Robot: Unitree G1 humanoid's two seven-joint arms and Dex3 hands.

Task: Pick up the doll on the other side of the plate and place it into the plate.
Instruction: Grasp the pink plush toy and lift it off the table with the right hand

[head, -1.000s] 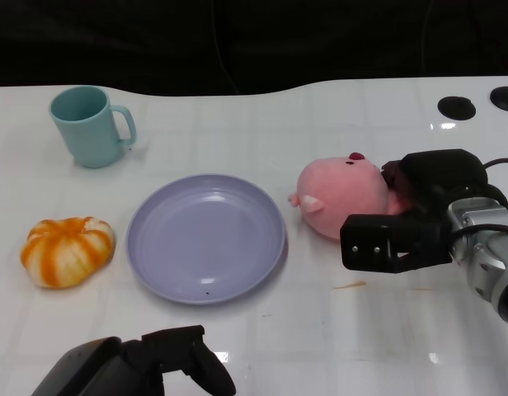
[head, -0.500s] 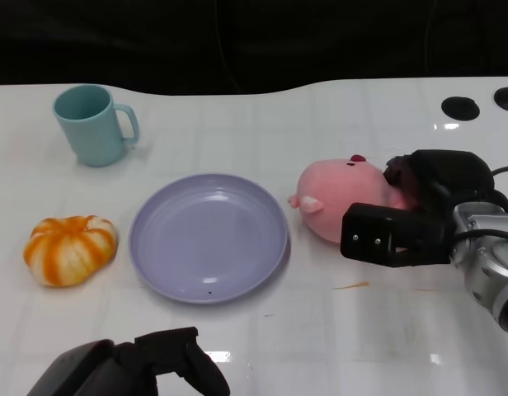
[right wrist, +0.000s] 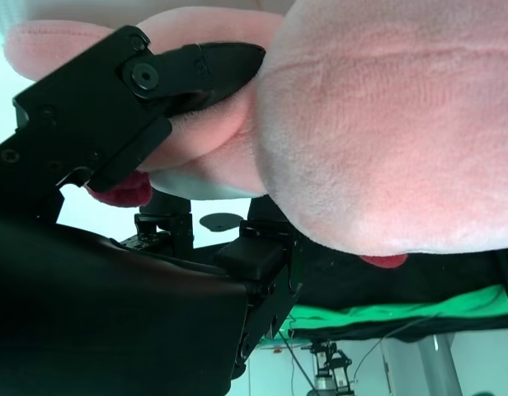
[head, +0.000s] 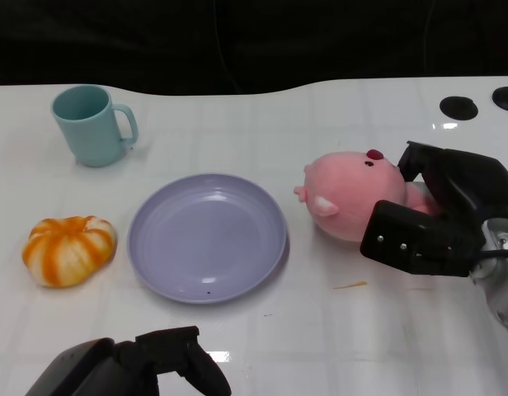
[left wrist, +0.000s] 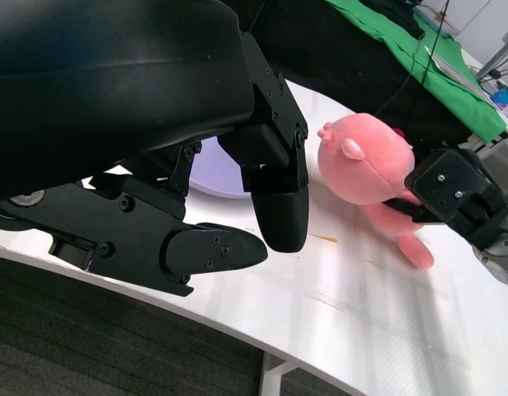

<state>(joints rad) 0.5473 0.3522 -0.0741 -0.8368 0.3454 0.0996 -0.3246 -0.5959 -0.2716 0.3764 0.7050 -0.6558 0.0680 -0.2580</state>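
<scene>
The pink plush doll (head: pixel 353 191) is to the right of the lilac plate (head: pixel 207 236), lifted a little off the table. My right hand (head: pixel 435 219) grips its body from the right side, fingers wrapped around it. The right wrist view fills with the doll (right wrist: pixel 378 124) and a black finger (right wrist: pixel 155 91) pressed into it. The left wrist view shows the doll (left wrist: pixel 369 161) held by the right hand (left wrist: pixel 456 194) above the white table, with a sliver of the plate (left wrist: pixel 209 169) behind my left hand (left wrist: pixel 229 206). My left hand (head: pixel 147 367) is held above the table at the front edge, holding nothing, fingers apart.
A teal mug (head: pixel 93 125) stands at the back left. An orange-and-white pumpkin (head: pixel 68 250) lies left of the plate. Two black round holes (head: pixel 457 106) mark the table's far right corner. A small orange streak (head: pixel 350 285) lies on the table near the doll.
The right hand has lifted the doll slightly and drawn it to the right; the doll's head now tilts up. The left hand has stayed put.
</scene>
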